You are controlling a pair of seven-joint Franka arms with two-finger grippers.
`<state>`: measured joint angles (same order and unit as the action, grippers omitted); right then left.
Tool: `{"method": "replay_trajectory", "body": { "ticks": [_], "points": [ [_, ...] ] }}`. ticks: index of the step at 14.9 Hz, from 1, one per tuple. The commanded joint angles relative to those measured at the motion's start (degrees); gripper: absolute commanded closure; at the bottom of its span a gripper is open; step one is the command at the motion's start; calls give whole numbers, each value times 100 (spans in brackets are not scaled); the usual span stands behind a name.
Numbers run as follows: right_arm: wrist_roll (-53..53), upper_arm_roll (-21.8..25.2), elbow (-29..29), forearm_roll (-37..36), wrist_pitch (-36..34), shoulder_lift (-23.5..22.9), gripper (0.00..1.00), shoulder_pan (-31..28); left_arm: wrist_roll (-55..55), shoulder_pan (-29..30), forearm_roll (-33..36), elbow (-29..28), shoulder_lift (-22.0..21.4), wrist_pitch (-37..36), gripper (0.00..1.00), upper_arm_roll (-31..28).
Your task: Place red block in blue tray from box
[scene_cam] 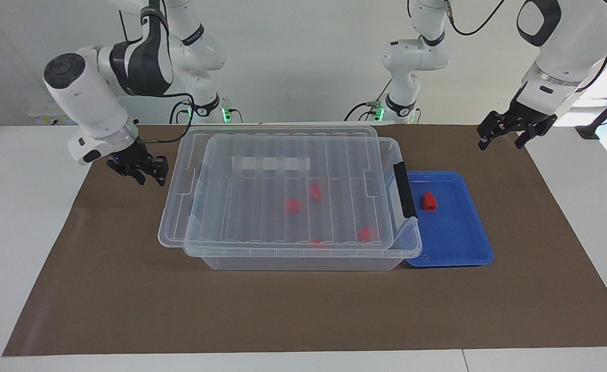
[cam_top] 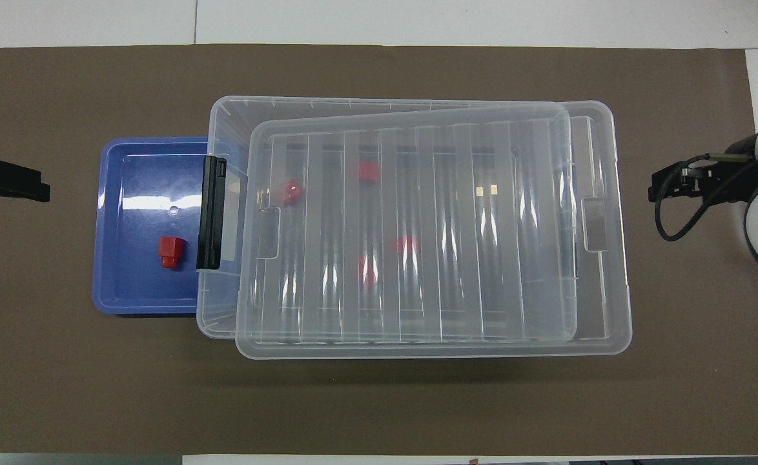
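Apparently I'm looking at a finished transfer: facing, one red block (scene_cam: pixel 428 201) is lying in the blue tray (scene_cam: pixel 464 248) beside the box (scene_cam: pixel 303 258); the left gripper (scene_cam: pixel 507 135) is hanging released, the right gripper (scene_cam: pixel 140 168) open too. Overhead, four blocks are sitting under the skewed lid (cam_top: pixel 411 226).

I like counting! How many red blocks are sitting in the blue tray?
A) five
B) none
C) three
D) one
D: a single red block lies in the blue tray, while the other red blocks show through the clear lid inside the box beside it.
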<state>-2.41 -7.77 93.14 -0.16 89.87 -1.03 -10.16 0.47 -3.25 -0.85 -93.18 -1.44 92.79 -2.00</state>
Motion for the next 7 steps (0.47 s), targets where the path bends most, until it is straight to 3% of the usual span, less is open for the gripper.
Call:
{"method": "replay_trajectory", "body": {
  "ticks": [1,7],
  "points": [
    [249,-5,-16,-151,-110,49,0,-108,67,70,6,-16,-85,-86,0,33],
    [223,224,-121,-169,-268,77,0,366,67,70,6,-16,-85,-86,0,33]
  ]
}}
